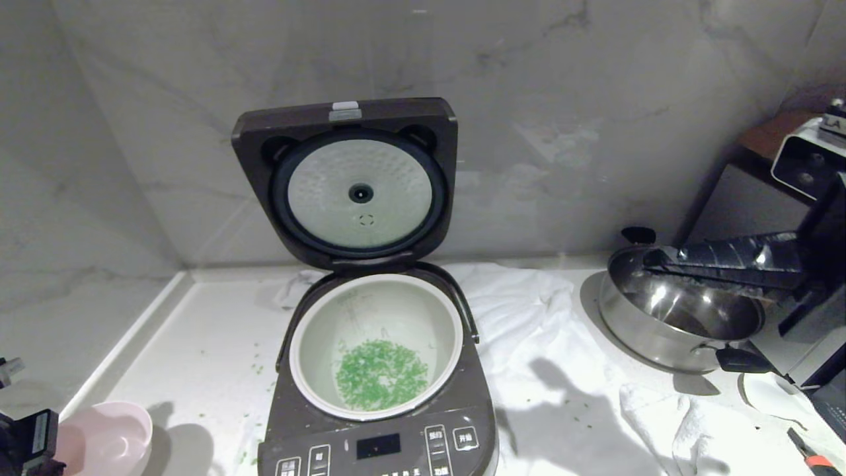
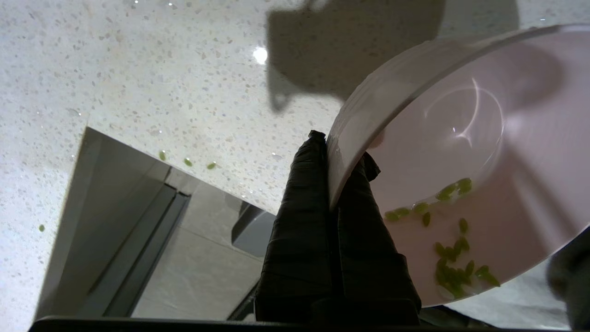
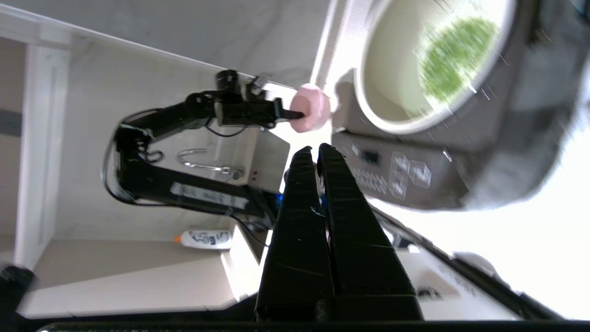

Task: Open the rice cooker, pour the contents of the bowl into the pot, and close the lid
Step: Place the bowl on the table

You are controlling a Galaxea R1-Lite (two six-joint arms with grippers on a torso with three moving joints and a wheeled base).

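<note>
The rice cooker (image 1: 380,443) stands at the front middle of the counter with its lid (image 1: 344,178) swung upright. Green bits (image 1: 380,373) cover the bottom of the off-white pot (image 1: 377,297). My left gripper (image 2: 340,152) is shut on the rim of the pink bowl (image 2: 461,138), one finger inside and one outside. It holds the bowl (image 1: 106,436) to the left of the cooker near the counter's front edge. A few green bits (image 2: 454,267) lie inside the bowl. My right gripper (image 3: 316,152) is shut and empty, out to the right over the steel pan.
A shiny steel pan (image 1: 681,317) with black handles sits at the right beside a crumpled white cloth (image 1: 529,311). Loose green bits (image 1: 258,360) dot the counter left of the cooker. A marble wall rises close behind the lid. A dark appliance (image 1: 806,158) stands at the far right.
</note>
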